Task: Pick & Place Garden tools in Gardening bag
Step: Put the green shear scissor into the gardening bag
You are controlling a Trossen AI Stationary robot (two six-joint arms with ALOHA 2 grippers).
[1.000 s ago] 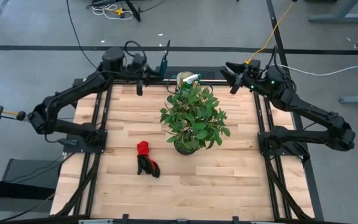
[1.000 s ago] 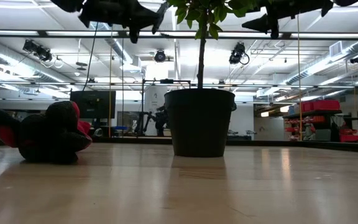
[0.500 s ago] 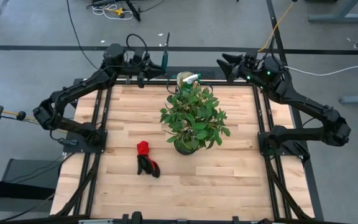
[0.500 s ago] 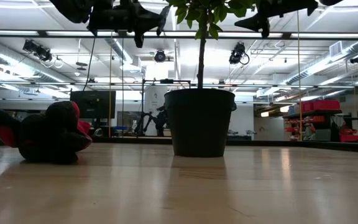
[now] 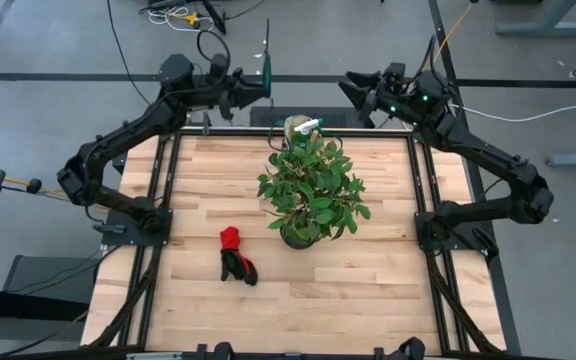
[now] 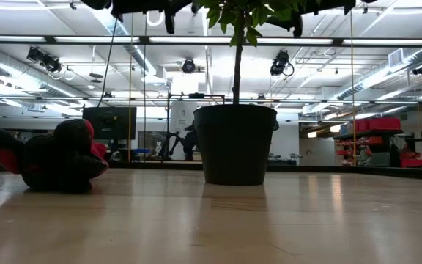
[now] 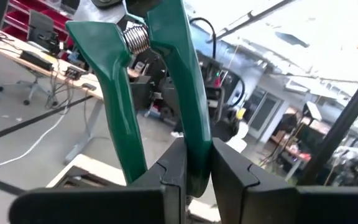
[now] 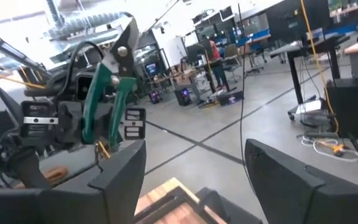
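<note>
The pruning shears [image 7: 160,93] have two smooth green handles joined by one coiled metal spring, with dull metal blades visible in the right wrist view. One handle is clamped between the left gripper [image 5: 246,85]'s two flat dark fingers [image 7: 232,177], which are nearly closed on it. In the high view the shears stand raised above the far edge of the table [image 5: 198,300], left of centre.

The right gripper [image 5: 353,92] hangs above the same far edge, right of centre, facing the left gripper. Its two angular dark fingers [image 8: 120,174] are spread wide with nothing between them.

Between the two grippers, at the far edge of the table, sits one rounded tan fabric gardening bag [image 5: 295,127], partly covered by foliage. One spray bottle [image 5: 309,126] with a pale nozzle protrudes from it.

One potted plant [image 5: 310,190] stands near the table centre: many glossy green leaves on a thin straight stem, in one smooth dark tapered pot [image 6: 235,143].

One bundle of soft red-and-black gloves [image 5: 235,255] lies crumpled on the table, near the plant on the left arm's side.

The table is pale wooden planking with visible grain, framed by dark metal rails.
</note>
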